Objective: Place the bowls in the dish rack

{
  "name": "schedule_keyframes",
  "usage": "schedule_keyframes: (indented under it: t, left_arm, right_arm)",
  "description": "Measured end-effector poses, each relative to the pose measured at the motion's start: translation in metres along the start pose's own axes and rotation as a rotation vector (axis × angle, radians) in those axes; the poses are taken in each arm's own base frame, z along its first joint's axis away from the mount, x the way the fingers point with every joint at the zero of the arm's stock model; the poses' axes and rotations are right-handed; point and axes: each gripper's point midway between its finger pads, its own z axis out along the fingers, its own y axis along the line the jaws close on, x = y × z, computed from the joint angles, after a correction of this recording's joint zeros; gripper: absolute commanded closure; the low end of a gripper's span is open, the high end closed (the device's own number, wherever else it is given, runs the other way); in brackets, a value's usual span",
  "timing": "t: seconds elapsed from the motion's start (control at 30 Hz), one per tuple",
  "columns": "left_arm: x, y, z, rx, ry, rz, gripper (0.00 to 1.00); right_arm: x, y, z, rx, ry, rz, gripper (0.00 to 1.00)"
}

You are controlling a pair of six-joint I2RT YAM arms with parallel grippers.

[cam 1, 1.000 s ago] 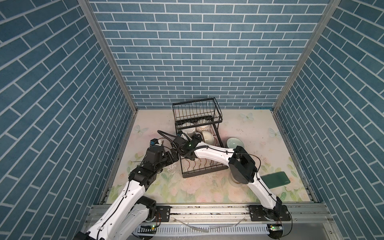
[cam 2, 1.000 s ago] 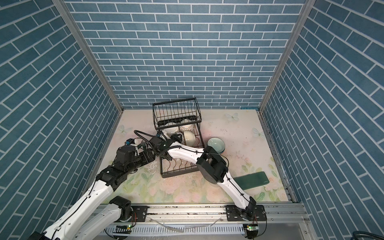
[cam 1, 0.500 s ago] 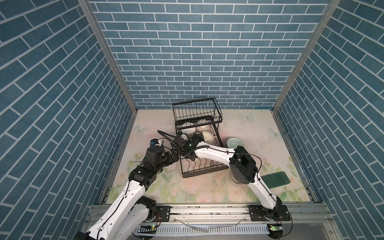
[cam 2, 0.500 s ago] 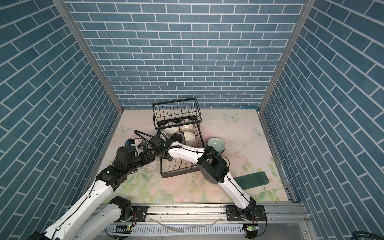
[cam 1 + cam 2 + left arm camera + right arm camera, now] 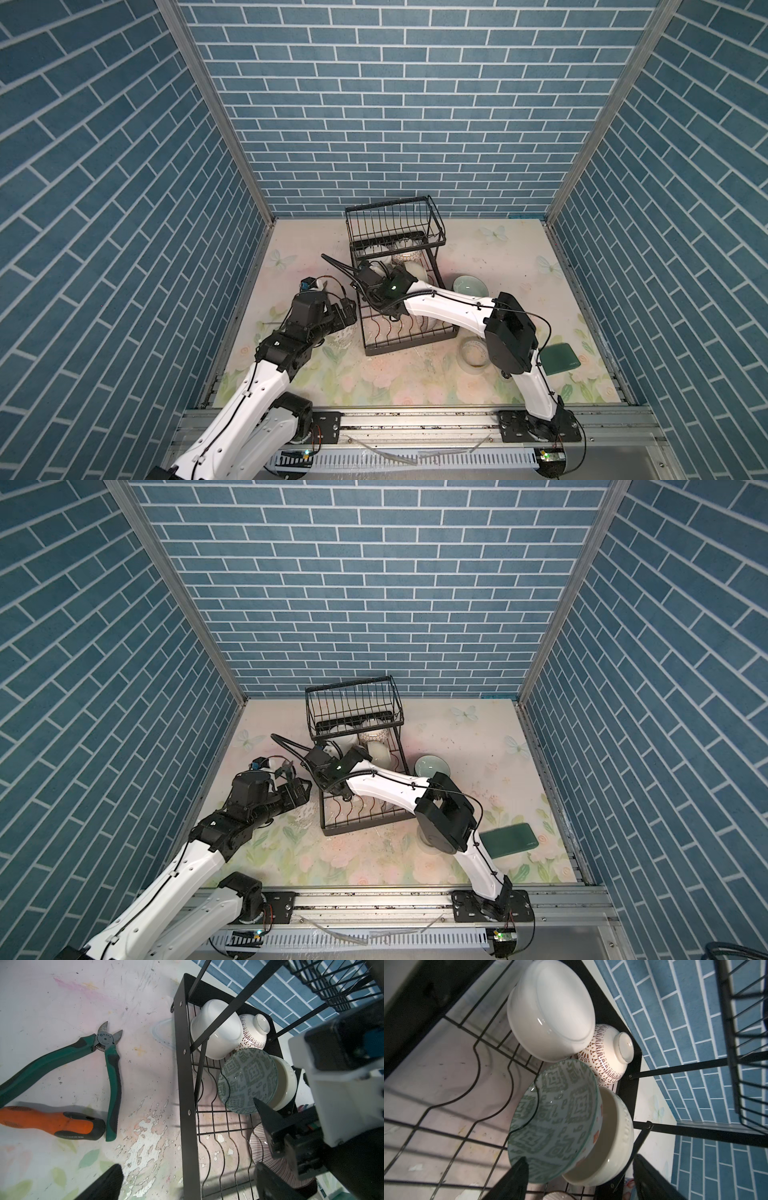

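Bowls crowd the far end of the rack [image 5: 186,1084], in its lower tray: the white bowl [image 5: 550,1009] and dotted bowl [image 5: 608,1057] show their undersides by the back wall, and the green bowl [image 5: 554,1118] stands on edge, leaning into the cream bowl [image 5: 614,1142]. The upper basket hangs close above them, so headroom there is tight. A striped bowl [image 5: 257,1149] sits nearer us in the tray, and the dividers past it are bare wire. The pale bowl [image 5: 469,286] sits on the table [image 5: 498,257] just right of the rack; cutters [image 5: 108,1059] and a screwdriver [image 5: 52,1122] lie on its left. The table's front and right give open room.

Against a second ago both arms stand about where they were, but the right pincer [image 5: 580,1158] has its jaws wider. They are well apart, either side of the green and cream bowls' lower rims, clamping nothing; whether a finger brushes the green bowl we cannot tell. The left pincer [image 5: 187,1165] gapes fully, holds nothing, and hovers at the rack's left rail.
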Motion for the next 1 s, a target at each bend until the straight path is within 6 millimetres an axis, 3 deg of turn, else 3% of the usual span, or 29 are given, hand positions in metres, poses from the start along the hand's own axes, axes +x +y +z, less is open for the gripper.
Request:
schedule_keyframes:
  t: [0.33, 0.67, 1.0]
  left_arm:
    - [0.002, -0.002, -0.001, 0.007, 0.016, 0.004, 0.0]
    - [0.003, -0.011, 0.0, 0.033, 0.054, 0.011, 0.0]
    - [0.007, -0.021, -0.001, 0.07, 0.087, 0.019, 0.04]
  right_arm:
    - [-0.003, -0.015, -0.04, -0.138, -0.072, 0.186, 0.22]
    - [0.038, -0.005, -0.036, -0.206, 0.006, 0.237, 0.25]
    - [0.065, -0.03, -0.051, -0.221, 0.016, 0.344, 0.29]
